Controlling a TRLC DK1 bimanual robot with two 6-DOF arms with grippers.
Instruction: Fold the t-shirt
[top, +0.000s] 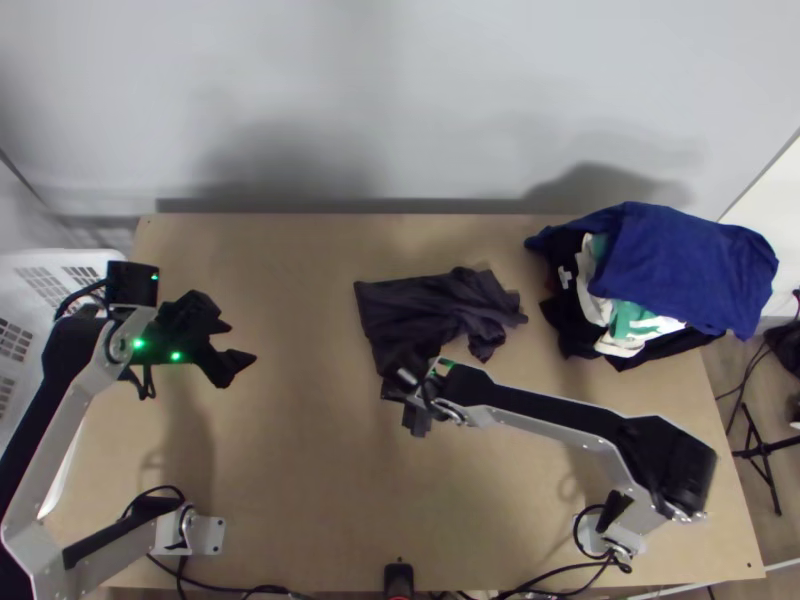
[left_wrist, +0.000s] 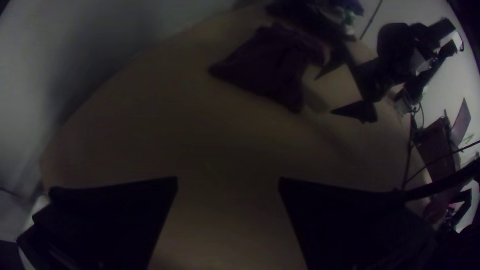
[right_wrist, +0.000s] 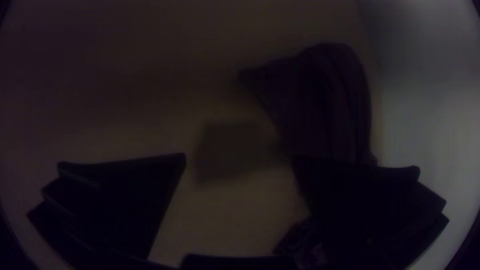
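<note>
Two grippers have fingers wide: the left gripper (left_wrist: 228, 180) well apart from the crumpled dark t-shirt (top: 425, 310), the right gripper (right_wrist: 240, 159) beside its near edge, towards the tabletop's (top: 290, 450) far middle. Best pinch separate corners, then spread the cloth flat before folding.

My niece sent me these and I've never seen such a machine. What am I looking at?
They show two robot arms, left and right, at a wooden table. One picture looks down from high over the table's near edge; the other two come from cameras on the arms' wrists.

A dark t-shirt lies rumpled, bunched towards one end. Beyond it, on the right, is a pile of clothes, with blue cloth on top.

The left gripper is open with nothing between its fingers. The right gripper is open beside the shirt and doesn't appear to hold it.
</note>
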